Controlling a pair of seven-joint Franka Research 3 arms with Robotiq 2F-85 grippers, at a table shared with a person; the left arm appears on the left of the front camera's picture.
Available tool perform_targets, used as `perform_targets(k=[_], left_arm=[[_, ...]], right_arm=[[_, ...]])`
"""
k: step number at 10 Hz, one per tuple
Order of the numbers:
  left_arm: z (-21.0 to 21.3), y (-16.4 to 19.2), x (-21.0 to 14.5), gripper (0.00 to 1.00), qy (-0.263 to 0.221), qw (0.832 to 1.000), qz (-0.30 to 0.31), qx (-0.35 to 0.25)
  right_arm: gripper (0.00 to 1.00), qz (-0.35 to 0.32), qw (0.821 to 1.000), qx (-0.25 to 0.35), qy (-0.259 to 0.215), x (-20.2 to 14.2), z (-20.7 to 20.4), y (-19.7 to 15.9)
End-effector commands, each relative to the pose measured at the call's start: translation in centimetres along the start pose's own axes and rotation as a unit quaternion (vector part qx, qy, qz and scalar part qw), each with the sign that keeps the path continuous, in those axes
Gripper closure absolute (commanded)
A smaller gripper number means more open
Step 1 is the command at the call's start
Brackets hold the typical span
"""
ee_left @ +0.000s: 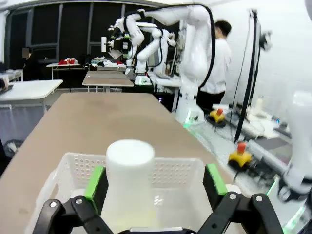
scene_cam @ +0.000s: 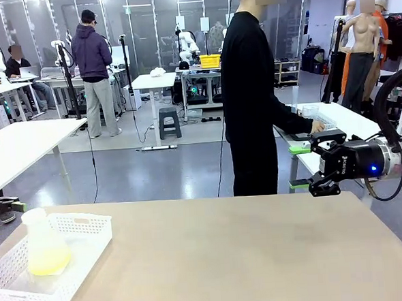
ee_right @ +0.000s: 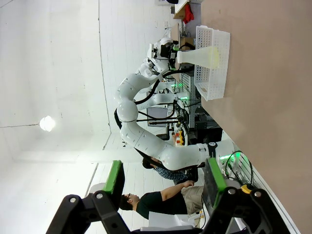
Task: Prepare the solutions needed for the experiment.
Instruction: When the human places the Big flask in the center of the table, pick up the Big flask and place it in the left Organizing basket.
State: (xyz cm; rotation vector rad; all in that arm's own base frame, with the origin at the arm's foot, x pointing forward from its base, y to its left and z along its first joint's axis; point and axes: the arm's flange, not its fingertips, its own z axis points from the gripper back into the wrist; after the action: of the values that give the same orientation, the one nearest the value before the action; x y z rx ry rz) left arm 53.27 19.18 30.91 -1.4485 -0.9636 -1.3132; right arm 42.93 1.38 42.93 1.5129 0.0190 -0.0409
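A little pale yellow-green watery liquid [scene_cam: 49,261] sits in the bottom of a cloudy white cone-shaped flask [scene_cam: 44,236]. The flask stands in a white plastic basket with holes [scene_cam: 83,229] on the tan desk [scene_cam: 248,257]. The left tool [ee_left: 155,181] is spread wide, clear of the flask's neck, not squeezing. The right tool [scene_cam: 300,165] hangs spread apart, holding nothing, past the desk's far right edge.

Pale yellow-green solutions [scene_cam: 47,261] (white basket [scene_cam: 83,229], tan table [scene_cam: 262,256])
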Motion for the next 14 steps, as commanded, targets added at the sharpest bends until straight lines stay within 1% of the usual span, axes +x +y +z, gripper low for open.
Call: perform_targets(k=[1, 2, 3, 4, 5, 6, 7, 8, 9, 10, 14], left_arm=[[0.2, -2.9, 3.2, 0.00, -0.020, 0.988, 0.153, 0.016], [-0.6, -4.2, 4.3, 0.00, -0.022, 0.964, 0.266, -0.011], [-1.0, -4.9, 5.0, 0.00, -0.024, 0.927, 0.375, 0.005], [-1.6, -5.4, 5.9, 0.00, -0.020, 0.906, 0.423, 0.011], [-2.3, -6.3, 7.0, 0.00, -0.030, 0.891, 0.454, 0.008], [-3.1, -6.7, 6.8, 0.00, -0.026, 0.872, 0.489, 0.008], [-3.4, -6.7, 6.6, 0.00, 0.010, 0.856, 0.515, 0.033], [-3.2, -6.5, 6.3, 0.00, -0.006, 0.841, 0.540, 0.031], [-3.2, -6.5, 6.0, 0.00, -0.002, 0.834, 0.550, 0.032], [-3.0, -6.7, 6.3, 0.00, -0.011, 0.853, 0.521, 0.023], [-3.0, -6.7, 6.3, 0.00, -0.011, 0.853, 0.521, 0.023]], right_arm=[[0.17, 0.001, 1.000, 0.000, 0.001, -0.1, 0.0, 0.0], [0.17, 0.001, 1.000, 0.000, 0.001, -0.1, 0.0, 0.0], [0.17, 0.001, 1.000, 0.000, 0.001, -0.1, 0.0, 0.0], [0.17, 0.001, 1.000, 0.000, 0.001, -0.1, 0.0, 0.0], [0.17, 0.001, 1.000, 0.000, 0.001, -0.1, 0.0, 0.0], [0.17, 0.001, 1.000, 0.000, 0.001, -0.1, 0.0, 0.0], [0.17, 0.001, 1.000, 0.000, 0.001, -0.1, 0.0, 0.0], [0.17, 0.001, 1.000, 0.000, 0.001, -0.1, 0.0, 0.0], [0.17, 0.001, 1.000, 0.000, 0.001, -0.1, 0.0, 0.0], [0.17, 0.001, 1.000, 0.000, 0.001, -0.1, 0.0, 0.0], [0.17, 0.001, 1.000, 0.000, 0.001, -0.1, 0.0, 0.0]])
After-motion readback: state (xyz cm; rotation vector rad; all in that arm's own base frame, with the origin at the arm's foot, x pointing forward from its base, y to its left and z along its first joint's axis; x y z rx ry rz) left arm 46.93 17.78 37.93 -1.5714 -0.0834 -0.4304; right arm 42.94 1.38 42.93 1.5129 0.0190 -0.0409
